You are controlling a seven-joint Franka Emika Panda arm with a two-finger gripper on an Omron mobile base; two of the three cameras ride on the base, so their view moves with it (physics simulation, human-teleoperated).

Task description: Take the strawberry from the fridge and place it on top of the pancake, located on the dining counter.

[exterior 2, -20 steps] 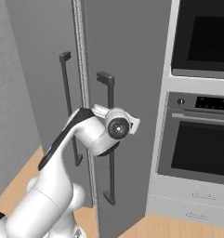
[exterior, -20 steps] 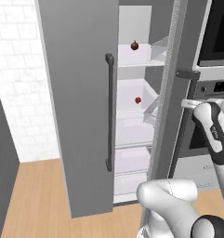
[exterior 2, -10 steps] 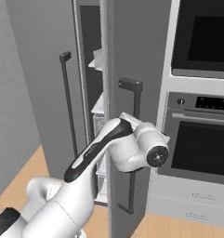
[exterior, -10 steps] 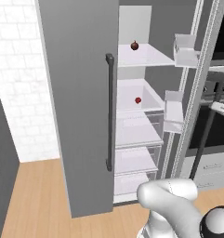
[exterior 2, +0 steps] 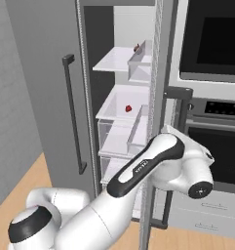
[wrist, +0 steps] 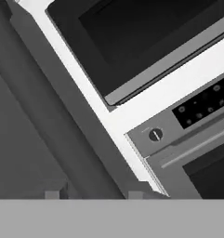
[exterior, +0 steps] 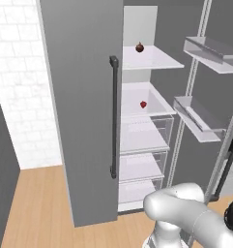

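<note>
Seeing fridge [exterior: 84, 97] w/ right door swung open, strawberry [exterior: 143, 104] on mid white shelf [exterior: 154, 104], darker fruit [exterior: 139, 47] one shelf up, jaws near door handle [exterior 2: 175, 93] prob, can't tell their gap, oven [wrist: 178, 139] beside.

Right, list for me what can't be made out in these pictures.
- Hand: in the right base view the arm's own wrist and the open fridge door cover it; open or shut cannot be told.
- Fridge bottom shelves: left base view, a corner of the lowest one hidden behind the arm.
- Strawberry: too small to show any detail, both base views.
- Maroon fruit: right base view, partly hidden by a door bin.
- Oven: hand view, cut off by the edges.
</note>
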